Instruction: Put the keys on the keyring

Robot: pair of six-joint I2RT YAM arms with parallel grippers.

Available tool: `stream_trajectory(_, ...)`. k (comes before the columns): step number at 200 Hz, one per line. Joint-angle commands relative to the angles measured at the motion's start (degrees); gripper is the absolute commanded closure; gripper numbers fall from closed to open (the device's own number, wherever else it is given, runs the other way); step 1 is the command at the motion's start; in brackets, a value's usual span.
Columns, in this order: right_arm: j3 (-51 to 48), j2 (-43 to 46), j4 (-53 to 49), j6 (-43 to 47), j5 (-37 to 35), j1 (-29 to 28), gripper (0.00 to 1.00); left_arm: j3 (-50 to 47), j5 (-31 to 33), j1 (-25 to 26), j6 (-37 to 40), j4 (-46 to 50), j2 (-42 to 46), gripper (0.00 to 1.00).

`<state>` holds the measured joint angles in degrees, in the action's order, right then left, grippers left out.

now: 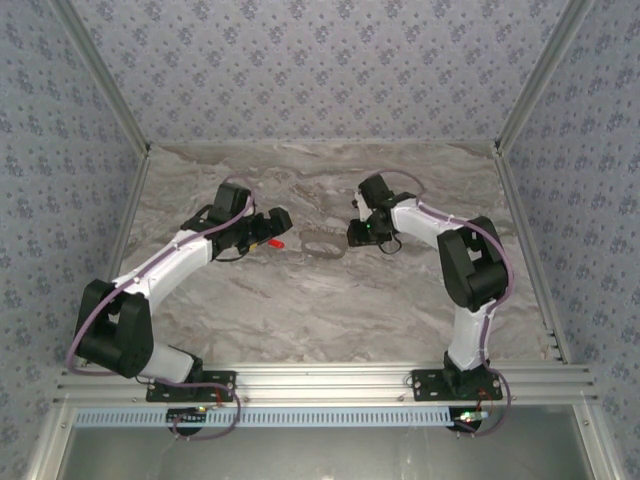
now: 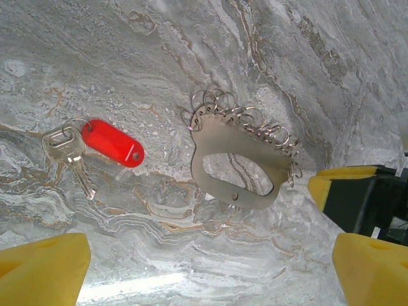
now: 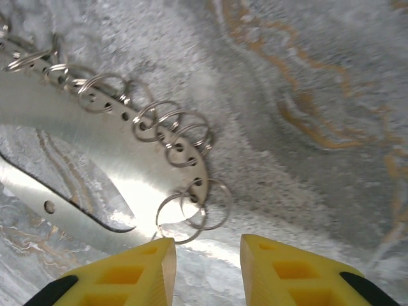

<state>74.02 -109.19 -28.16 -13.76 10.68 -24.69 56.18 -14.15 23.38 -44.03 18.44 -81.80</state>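
Top external view puts the keyring [image 1: 322, 243] flat on the marbled tabletop [image 1: 330, 310], about midway between the two arms. The left tool [image 1: 272, 230] is near its left end and the right tool [image 1: 358, 232] just beside its right end. The keys [image 1: 276, 243] lie at the left tool's tip, apart from the keyring, with a strip of bare tabletop between them. Patterned walls [image 1: 320, 60] close in three sides, and a metal rail [image 1: 330, 380] runs along the near edge.

From the left wrist, the keys [image 2: 67, 150] are two silver ones on one small ring, sharing it with one red tag [image 2: 113, 143] (the tag lies on the keyring's side). The keyring [image 2: 220, 131] is one flat metal piece with an oval cutout and a row of small split rings [image 2: 217, 101] along its far edge; they overlap too much to count surely. The left tool [image 2: 210, 255] stands wide open, its two yellow fingers [image 2: 41, 268] at the lower corners, holding nothing. The right tool's yellow and black tip sits just beside the keyring's right end.

From the right wrist, the right tool [image 3: 207, 255] has its fingers [image 3: 127, 277] a narrow gap apart with nothing between them. It hovers right by the last few rings [image 3: 191, 213]; whether it touches them I cannot tell.
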Motion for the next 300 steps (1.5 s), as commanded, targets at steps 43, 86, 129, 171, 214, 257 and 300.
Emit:
stream_trajectory(43,-2.04,3.27,0.76,-0.52,-0.70,-0.26,0.64,0.24,-0.08,0.15,0.26,-0.08,0.77,0.02)
stream_trajectory(86,-4.33,3.05,1.57,-0.98,-0.84,-2.40,0.65,0.59,0.18,0.08,0.17,0.00,0.48,0.02)
stream_trajectory(129,-7.27,3.89,2.45,-2.63,0.48,-2.47,0.65,1.67,-0.24,0.18,0.01,-0.24,-1.09,0.02)
stream_trajectory(171,-6.22,2.15,2.50,-1.38,0.51,-2.47,0.65,3.04,-0.48,0.24,-0.06,-0.14,-2.23,0.02)
stream_trajectory(214,-2.28,-0.38,2.41,-0.39,0.24,-2.98,0.60,3.21,-0.32,0.19,0.35,0.79,-2.03,0.02)
stream_trajectory(257,1.05,-3.42,1.44,0.22,-0.48,-3.43,0.60,3.23,-0.34,0.19,0.48,1.07,-1.83,0.02)
stream_trajectory(300,1.69,-4.30,1.35,0.22,-0.31,-3.74,0.61,2.97,-0.21,0.18,0.52,1.13,-1.50,0.02)
